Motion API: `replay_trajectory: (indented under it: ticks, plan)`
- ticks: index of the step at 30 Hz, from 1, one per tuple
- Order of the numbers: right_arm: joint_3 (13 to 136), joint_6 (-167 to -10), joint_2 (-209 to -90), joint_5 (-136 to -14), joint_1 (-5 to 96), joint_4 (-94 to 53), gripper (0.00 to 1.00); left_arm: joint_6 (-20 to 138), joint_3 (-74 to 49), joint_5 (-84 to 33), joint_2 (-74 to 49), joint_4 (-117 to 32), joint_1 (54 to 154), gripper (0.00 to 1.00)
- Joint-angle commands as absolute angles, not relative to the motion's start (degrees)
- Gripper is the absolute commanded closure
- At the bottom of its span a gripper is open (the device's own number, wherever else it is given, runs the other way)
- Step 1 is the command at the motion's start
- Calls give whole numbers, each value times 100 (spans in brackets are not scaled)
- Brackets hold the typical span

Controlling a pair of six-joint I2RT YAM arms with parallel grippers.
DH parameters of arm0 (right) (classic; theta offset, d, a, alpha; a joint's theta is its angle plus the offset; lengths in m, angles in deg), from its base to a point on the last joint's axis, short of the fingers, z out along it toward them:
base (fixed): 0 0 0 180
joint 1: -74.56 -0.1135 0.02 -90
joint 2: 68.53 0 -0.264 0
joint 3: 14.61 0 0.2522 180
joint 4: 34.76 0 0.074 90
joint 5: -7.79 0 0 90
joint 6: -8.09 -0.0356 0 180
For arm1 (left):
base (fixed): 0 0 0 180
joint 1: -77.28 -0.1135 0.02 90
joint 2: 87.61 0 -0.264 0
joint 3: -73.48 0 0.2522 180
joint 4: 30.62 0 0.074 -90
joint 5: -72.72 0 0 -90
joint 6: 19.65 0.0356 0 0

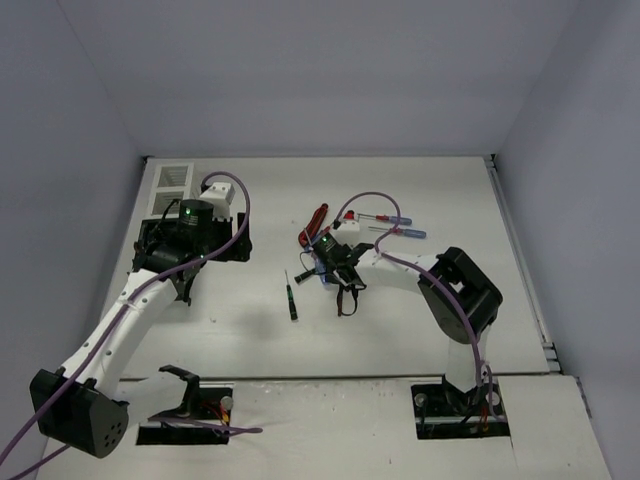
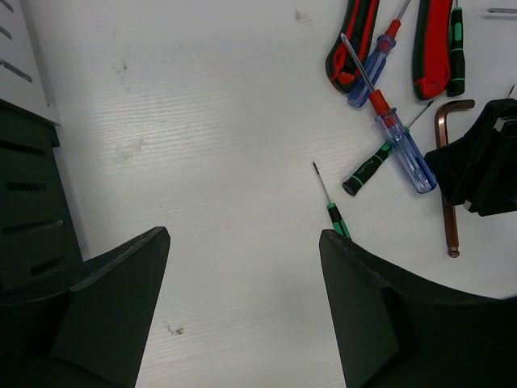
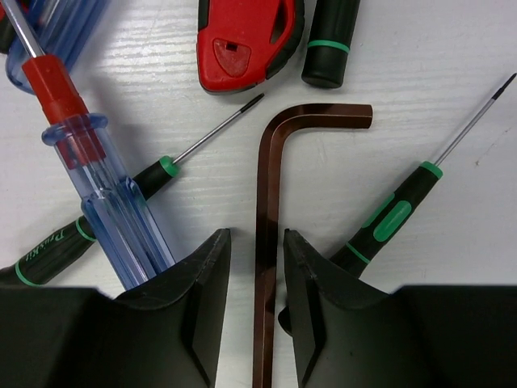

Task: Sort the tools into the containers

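Observation:
A brown L-shaped hex key [image 3: 265,202] lies flat on the table, its long arm running between the fingers of my right gripper [image 3: 257,236]. The jaws are open, with a thin gap on each side of the key. Around it lie a blue and red screwdriver [image 3: 105,194], three black and green screwdrivers [image 3: 396,214], and a red and black utility knife. My left gripper [image 2: 242,242] hangs open and empty over bare table, beside a black bin [image 2: 28,202]. In the top view the right gripper [image 1: 340,270] is low over the tool pile.
Two white bins [image 1: 172,185] stand at the back left, with black bins beside the left arm [image 1: 235,245]. One black and green screwdriver [image 1: 292,300] lies alone between the arms. Two blue and red screwdrivers [image 1: 395,225] lie behind the pile.

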State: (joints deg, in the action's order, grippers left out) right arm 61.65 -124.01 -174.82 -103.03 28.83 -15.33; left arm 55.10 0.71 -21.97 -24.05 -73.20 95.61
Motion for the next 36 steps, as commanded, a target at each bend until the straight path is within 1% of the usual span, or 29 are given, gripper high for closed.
replay_trajectory:
  ticks: [1,4,5,8,9,12,17,20,24,28,32,36]
  plan:
    - [6239,-12711,-17612,-10532,2860,-1324,72,5655,-84,-2274,-2555,-6943,9557,28]
    - [6172,-12726,-17631,-10506,2870,-1283,79,5644,-84,-2327,-2564,-6943,9558,28]
    - [6163,-12723,-17648,-10506,2878,-1226,85,5624,-84,-2341,-2562,-6943,9565,28]
    - [6124,-12660,-17664,-10489,2890,-1103,98,5523,-93,-2523,-2507,-6934,9574,28]
    - [6100,-12606,-17631,-10492,2895,-1086,100,5478,-112,-2584,-2474,-6931,9614,28]
    - [6002,-12405,-17348,-10616,2868,-1099,100,5335,-246,-2724,-2351,-6943,9792,28]
    - [5798,-11585,-16323,-10949,2819,-1213,100,4896,-603,-3364,-2167,-6934,10114,28]
    - [5498,-11279,-15696,-10904,2807,-1533,100,4641,-842,-3556,-2045,-6934,10252,28]
    - [5032,-10888,-14770,-10686,2750,-2210,100,4374,-1186,-3740,-1844,-6918,10428,28]
    - [4693,-10280,-14119,-10503,2610,-2639,100,4036,-1434,-4084,-1594,-6726,10573,28]
    - [4417,-9646,-13415,-9983,2552,-3003,100,3774,-1638,-4285,-1344,-6417,10829,28]
    - [4319,-9173,-12830,-9386,2552,-3211,100,3765,-1987,-4329,-1072,-6407,11118,28]
